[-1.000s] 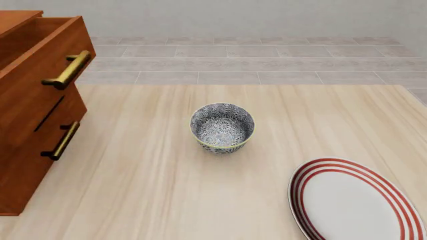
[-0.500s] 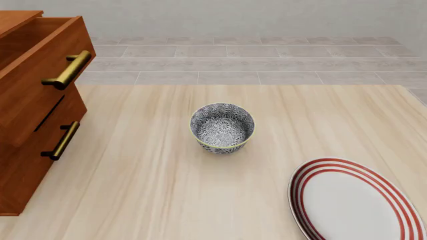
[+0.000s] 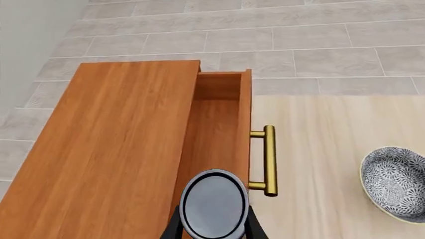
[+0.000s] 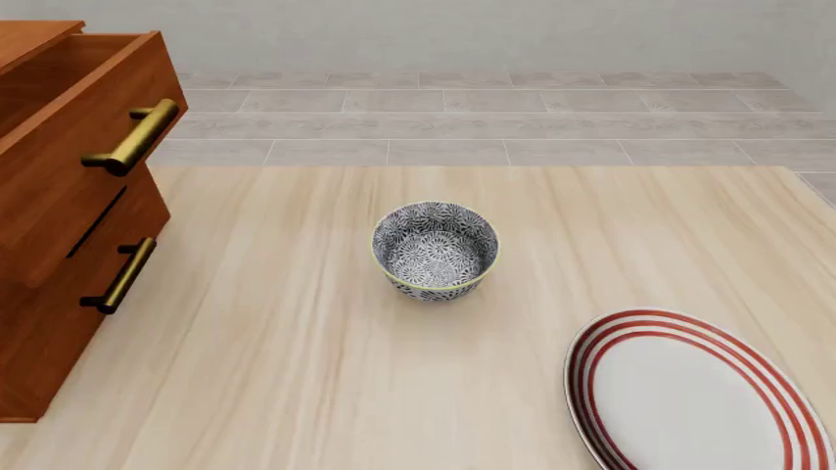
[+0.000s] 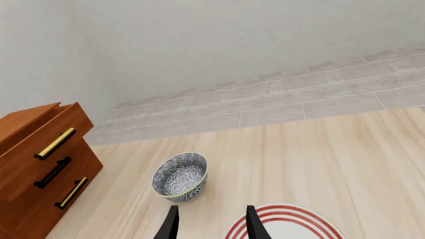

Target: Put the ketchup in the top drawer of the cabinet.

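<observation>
In the left wrist view my left gripper (image 3: 214, 230) is shut on the ketchup (image 3: 214, 205); only its dark grey round top shows, and its red body is hidden. It hangs above the front end of the open top drawer (image 3: 222, 119), next to the brass handle (image 3: 269, 159). The cabinet (image 4: 53, 323) stands at the table's left, with the top drawer (image 4: 78, 147) pulled out. My right gripper (image 5: 209, 224) is open and empty above the plate. Neither gripper shows in the front view.
A blue-white patterned bowl (image 4: 436, 250) sits mid-table; it also shows in the left wrist view (image 3: 395, 181) and the right wrist view (image 5: 180, 177). A red-ringed white plate (image 4: 692, 392) lies at the front right. The lower drawer (image 4: 92, 284) is shut.
</observation>
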Motion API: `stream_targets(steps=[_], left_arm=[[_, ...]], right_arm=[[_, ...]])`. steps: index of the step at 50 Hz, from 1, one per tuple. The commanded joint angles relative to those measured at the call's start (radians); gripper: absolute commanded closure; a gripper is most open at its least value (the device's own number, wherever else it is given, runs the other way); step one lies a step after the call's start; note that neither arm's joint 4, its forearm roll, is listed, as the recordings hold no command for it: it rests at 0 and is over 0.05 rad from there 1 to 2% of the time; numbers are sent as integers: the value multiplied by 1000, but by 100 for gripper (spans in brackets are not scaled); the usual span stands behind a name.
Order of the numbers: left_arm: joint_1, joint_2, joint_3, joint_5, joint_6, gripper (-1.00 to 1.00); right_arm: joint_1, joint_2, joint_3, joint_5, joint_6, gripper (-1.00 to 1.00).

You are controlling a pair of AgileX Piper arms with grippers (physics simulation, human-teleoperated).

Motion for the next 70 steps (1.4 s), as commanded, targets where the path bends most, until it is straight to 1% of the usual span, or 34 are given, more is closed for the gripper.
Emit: stream_targets(steps=[1,2,5,7,11,12,17,25,28,34,47,48,55,62,70], left_arm=[[13,9,23,-26,32,100],[16,7,25,-30,42,100],[18,9,23,-31,39,100],[28,5,34,-39,56,100],[33,8,34,-41,47,100],[39,5,41,-50,60,100],[38,-1,64,-59,57,100],[57,9,69,-71,61,100],[55,1,93,-80,73,100],[51,-1,112,-89,70,100],[47,-1,126,-98,75,100],[49,2,122,-98,73,-100],[39,-6,110,-78,73,-100],[47,-1,111,-89,76,-100],[37,-9,100,-74,74,-100]], right_arm=[[0,0,0,0,0,-100],[0,0,0,0,0,-100],[0,0,0,0,0,-100],[0,0,0,0,0,-100],[0,0,0,0,0,-100],[0,0,0,0,0,-100],[0,0,0,0,0,-100],[0,0,0,0,0,-100],[0,0,0,0,0,-100],[0,0,0,0,0,-100],[0,0,0,0,0,-100],[0,0,0,0,0,-100],[0,0,0,0,0,-100],[0,0,0,0,0,-100],[0,0,0,0,0,-100]])
